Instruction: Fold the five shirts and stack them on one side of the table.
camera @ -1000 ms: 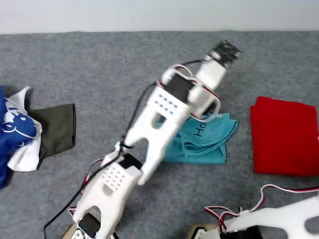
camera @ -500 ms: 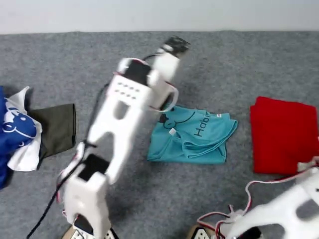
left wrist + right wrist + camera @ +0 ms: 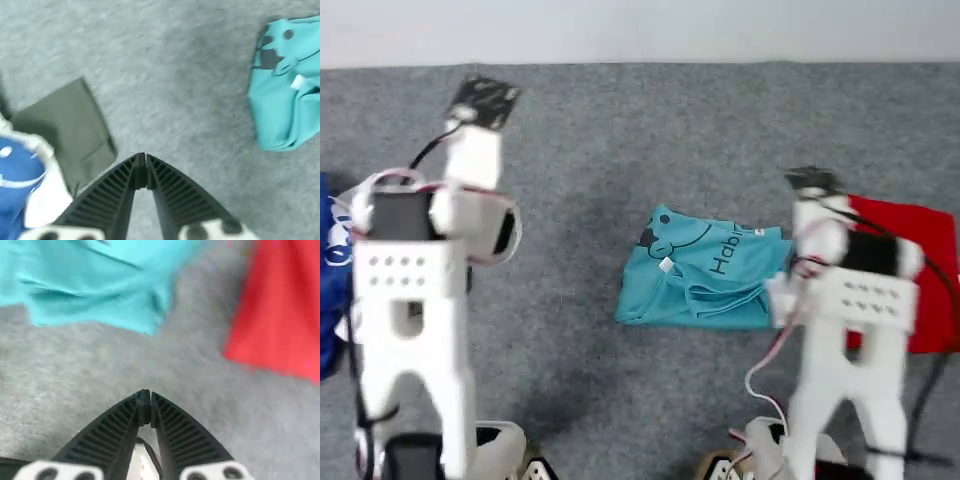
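A crumpled teal shirt (image 3: 705, 270) lies mid-table, also seen as teal shirt (image 3: 290, 85) and teal shirt (image 3: 95, 280). A folded red shirt (image 3: 930, 270) lies at the right, partly behind the right arm (image 3: 845, 290); red shirt (image 3: 280, 315) is beside the teal one. At the left edge is a blue and white shirt (image 3: 332, 250) on a dark olive shirt (image 3: 65, 130). My left gripper (image 3: 145, 169) is shut on nothing, over bare carpet next to the olive shirt. My right gripper (image 3: 146, 400) is shut and empty, over carpet between the teal and red shirts.
Grey carpet (image 3: 590, 150) covers the table up to a white wall at the back. The left arm (image 3: 415, 290) stands over the left pile. Open carpet lies between the left pile and the teal shirt, and behind it.
The left arm swung from over the teal shirt to the left side of the table. The right arm moved from the front right corner to between the teal and red shirts.
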`<action>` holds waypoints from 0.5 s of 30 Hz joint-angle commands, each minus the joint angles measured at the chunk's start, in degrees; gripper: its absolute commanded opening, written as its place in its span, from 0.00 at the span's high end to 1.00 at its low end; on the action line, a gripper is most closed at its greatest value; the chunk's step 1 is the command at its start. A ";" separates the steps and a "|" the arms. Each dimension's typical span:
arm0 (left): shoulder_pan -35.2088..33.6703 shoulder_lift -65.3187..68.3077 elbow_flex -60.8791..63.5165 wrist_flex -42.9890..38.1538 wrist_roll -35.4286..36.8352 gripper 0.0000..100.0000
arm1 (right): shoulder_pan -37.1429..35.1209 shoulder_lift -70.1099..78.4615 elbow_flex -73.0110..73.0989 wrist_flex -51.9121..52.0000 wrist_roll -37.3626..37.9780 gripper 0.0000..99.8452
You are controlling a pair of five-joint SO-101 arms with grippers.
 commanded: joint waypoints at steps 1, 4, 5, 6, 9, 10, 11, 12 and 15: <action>-4.84 -7.21 3.21 1.14 -1.85 1.00 | -9.98 4.70 -3.43 -2.77 -1.41 0.96; -8.62 -10.73 6.99 1.14 -3.16 1.00 | -15.34 9.80 -8.26 -2.95 -1.41 0.87; -9.67 -11.69 8.40 1.14 -3.60 1.00 | -16.48 11.47 -10.11 -2.95 -1.41 0.84; -10.64 -12.57 9.71 1.14 -3.96 1.00 | -17.45 13.32 -11.96 -2.95 -1.32 0.81; -12.57 -15.56 13.14 1.14 -3.96 1.00 | -20.09 19.30 -17.67 -2.95 -1.32 0.79; -12.84 -16.53 14.29 1.14 -4.13 1.00 | -20.88 21.32 -19.43 -2.77 -1.32 0.79; -12.92 -17.49 15.34 1.14 -4.31 1.00 | -21.49 23.43 -21.36 -2.51 -1.23 0.79; -13.01 -18.46 16.48 1.14 -4.31 1.00 | -22.02 25.36 -23.03 -2.42 -1.23 0.79; -13.01 -21.01 19.38 1.05 -4.31 1.00 | -23.60 30.55 -27.34 -2.42 -1.23 0.79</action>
